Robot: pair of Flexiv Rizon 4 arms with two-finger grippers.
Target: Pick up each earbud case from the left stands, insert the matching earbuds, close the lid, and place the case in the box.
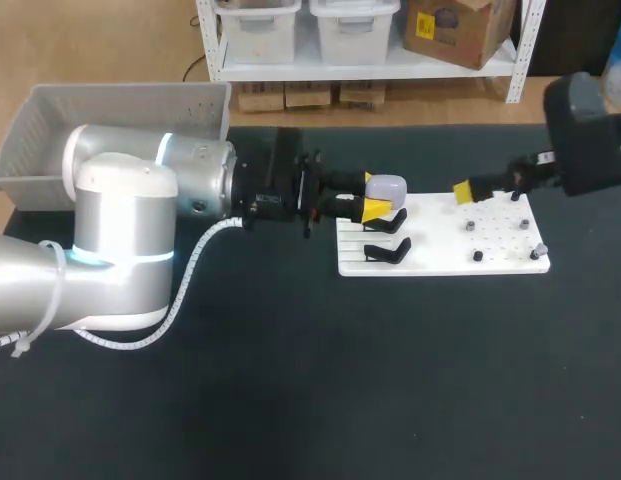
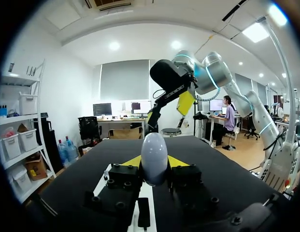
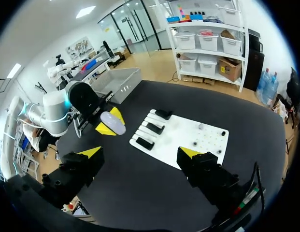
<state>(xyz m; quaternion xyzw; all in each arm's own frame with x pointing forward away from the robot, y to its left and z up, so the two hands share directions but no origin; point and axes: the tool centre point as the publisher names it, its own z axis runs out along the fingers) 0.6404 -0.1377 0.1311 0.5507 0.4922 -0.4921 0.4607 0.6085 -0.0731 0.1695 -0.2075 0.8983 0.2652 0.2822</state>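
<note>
From above, the pale lilac egg-shaped earbud case hangs over the left end of the flat white board. It is clamped between the yellow tips of the left gripper, just beside two black stands. The left wrist view shows both tips pressing the case's sides. In the right wrist view, the right gripper gapes wide, holding nothing, with the board ahead of it.

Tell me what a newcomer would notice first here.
The pale lavender earbud case, clamped in the left pincer near the stand end of the white board. Next, the right pincer hanging open above the board's other end, and the grey bin at the table's far left corner.
</note>
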